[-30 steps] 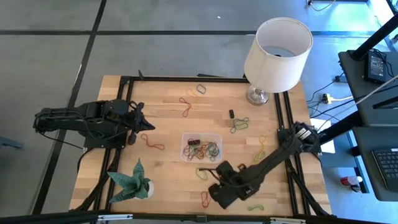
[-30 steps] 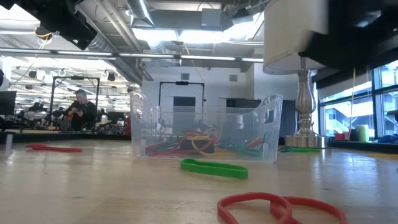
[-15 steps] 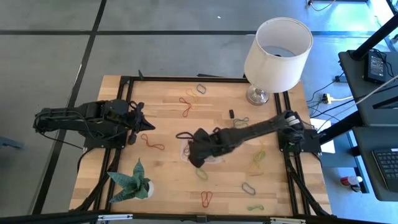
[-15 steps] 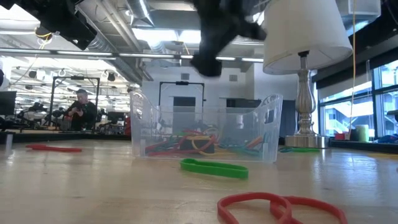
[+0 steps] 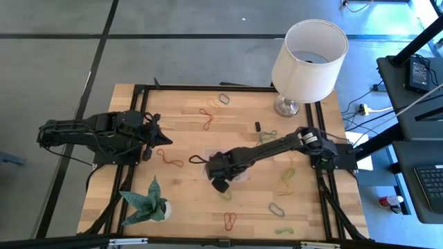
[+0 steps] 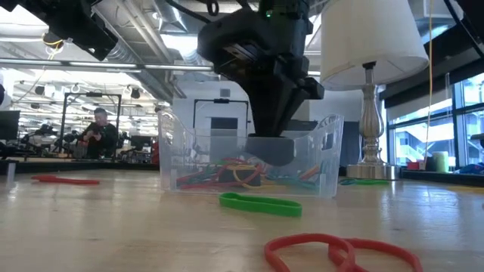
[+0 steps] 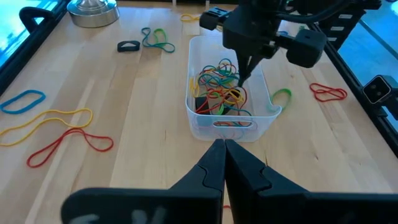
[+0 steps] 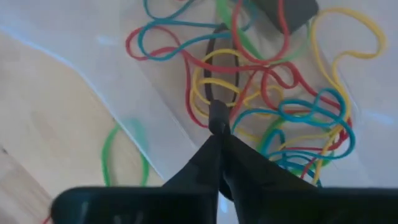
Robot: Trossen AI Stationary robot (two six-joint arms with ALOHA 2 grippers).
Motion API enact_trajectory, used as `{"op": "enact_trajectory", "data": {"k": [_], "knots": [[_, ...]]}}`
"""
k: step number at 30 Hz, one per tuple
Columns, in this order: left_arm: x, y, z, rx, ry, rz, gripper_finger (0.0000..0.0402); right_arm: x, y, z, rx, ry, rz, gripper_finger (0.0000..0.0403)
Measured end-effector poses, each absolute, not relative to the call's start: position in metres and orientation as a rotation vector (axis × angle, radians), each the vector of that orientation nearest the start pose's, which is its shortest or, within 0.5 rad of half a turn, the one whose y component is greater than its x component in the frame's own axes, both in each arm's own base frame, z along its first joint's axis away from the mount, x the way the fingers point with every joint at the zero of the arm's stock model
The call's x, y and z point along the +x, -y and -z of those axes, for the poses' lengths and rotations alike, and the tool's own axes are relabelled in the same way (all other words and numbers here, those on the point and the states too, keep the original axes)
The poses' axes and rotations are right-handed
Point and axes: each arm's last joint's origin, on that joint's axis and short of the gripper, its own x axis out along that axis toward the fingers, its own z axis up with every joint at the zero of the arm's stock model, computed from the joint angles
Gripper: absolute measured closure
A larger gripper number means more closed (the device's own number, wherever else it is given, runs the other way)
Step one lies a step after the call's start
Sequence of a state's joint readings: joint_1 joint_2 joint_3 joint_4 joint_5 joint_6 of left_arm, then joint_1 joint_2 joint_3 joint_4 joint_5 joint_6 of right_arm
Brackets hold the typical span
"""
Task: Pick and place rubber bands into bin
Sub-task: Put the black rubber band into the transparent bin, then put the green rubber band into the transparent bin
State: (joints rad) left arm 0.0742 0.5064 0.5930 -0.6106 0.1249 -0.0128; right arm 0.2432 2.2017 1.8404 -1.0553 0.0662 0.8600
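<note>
The clear bin (image 7: 194,118) stands mid-table with several coloured rubber bands (image 7: 219,93) in it; it also shows in the low view (image 6: 181,155). My right gripper (image 8: 217,124) hangs over the bin (image 5: 240,174), fingers down and shut on a dark rubber band (image 8: 214,68); it also shows in the left wrist view (image 7: 241,78). My left gripper (image 5: 166,140) is shut and empty above the table's left part. Loose bands lie flat on the table, among them a red one (image 5: 168,159), a green one (image 6: 261,204) and a red one (image 6: 340,253). My right gripper pinches one end of the dark band (image 8: 217,111) between its two fingertips, which come from above and point down. The rest of the band hangs below the fingers, inside the bin's walls, over the other bands.
A white lamp (image 5: 308,52) stands at the far right corner. A green folded-paper plant (image 5: 147,200) stands near the front left. More loose bands lie at the far middle (image 5: 208,117), right (image 5: 266,137) and front (image 5: 230,220). A person sits in the room behind (image 6: 97,132).
My right gripper has gone from the table's near edge toward the far left, to above the bin, and then come down over the bin with its fingers pointing down.
</note>
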Motion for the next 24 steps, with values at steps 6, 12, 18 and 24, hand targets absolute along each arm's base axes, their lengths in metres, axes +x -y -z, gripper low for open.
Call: {"op": "enact_trajectory", "data": {"k": [6,12,18,24], "knots": [[0.112,-0.005,-0.264,-0.064,-0.522,0.046,0.0396,0.427,-0.104,-0.191,0.509,-1.354,0.477,0.0325],[0.112,-0.005,-0.264,-0.064,-0.522,0.046,0.0399,0.426,-0.104,-0.195,0.504,-1.37,0.488,0.0279],[0.112,-0.005,-0.264,-0.064,-0.522,0.046,0.0396,0.424,-0.103,-0.213,0.494,-1.394,0.5,0.0257],[0.112,-0.005,-0.264,-0.064,-0.522,0.046,0.04,0.426,-0.107,-0.239,0.482,-1.343,0.495,0.0256]]}}
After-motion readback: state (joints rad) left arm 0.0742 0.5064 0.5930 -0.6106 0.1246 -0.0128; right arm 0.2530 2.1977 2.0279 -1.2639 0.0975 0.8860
